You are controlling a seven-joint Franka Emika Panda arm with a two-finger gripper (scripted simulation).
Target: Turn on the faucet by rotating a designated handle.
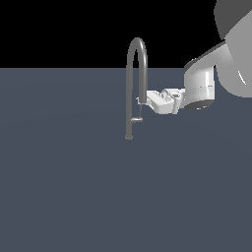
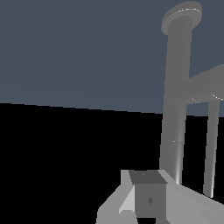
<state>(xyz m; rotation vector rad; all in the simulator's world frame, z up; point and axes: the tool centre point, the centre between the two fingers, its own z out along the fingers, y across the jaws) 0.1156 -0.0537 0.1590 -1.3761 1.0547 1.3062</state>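
**Hand beside the spout, lever just below**

Nearest in the wrist view is the arm's white blocky hand (image 2: 148, 201); whether its fingers are spread or closed cannot be told from either view. Just beyond rises the tall grey metallic gooseneck faucet (image 1: 132, 83), standing on its small round base on the flat dark blue-grey counter (image 1: 64, 187). In the exterior view the hand (image 1: 145, 101) sits at the spout's downturned end. The short stubby grey metal handle (image 1: 136, 120) juts sideways from the upright stem, slightly below the hand and close to it. The handle looks rigid, smooth and probably slippery; pushing near its free tip should give the best leverage for turning.
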